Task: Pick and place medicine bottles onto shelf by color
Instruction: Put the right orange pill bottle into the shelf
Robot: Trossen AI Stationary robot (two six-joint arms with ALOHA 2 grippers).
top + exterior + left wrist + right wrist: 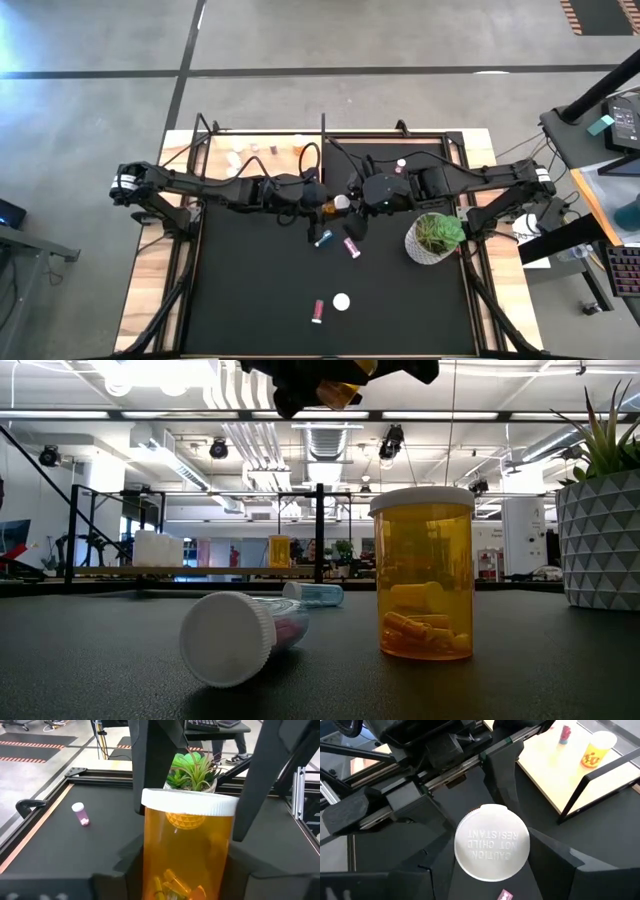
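1. Arms reaching in from both sides, meeting above the middle of the black surface [250, 300].
2. Left end effector [318, 202]: closed narrow on an orange bottle [329, 208], one dark finger [150, 770] against each side, just under the white cap.
3. Held clear of the surface, up near the top edge of the low view [340, 395], cap end turned toward the other arm.
4. Right end effector [353, 206]: right at the cap end of that same bottle, cap filling the middle of its wrist view [492, 849]. Cannot tell whether gripping or only beside it.
5. Shelf [275, 160]: pale wood along the far edge of the surface, already carrying a white bottle [236, 158], a pink bottle [565, 733] and a second orange bottle [596, 749], all upright and apart from one another.
6. Lying on the surface just below the two end effectors: a blue bottle [324, 239] and a pink-bodied bottle [352, 247], close together but not touching.
7. Nearer the front edge: a capped orange bottle standing upright [422, 572] with pills visible inside, and beside it a bottle on its side [240, 635], cap facing the low camera, pink inside.
8. One small pink bottle [80, 814] standing alone on the black near the far right corner.
9. White patterned pot [428, 248] with a green plant, standing on the right side of the surface, near the right arm.
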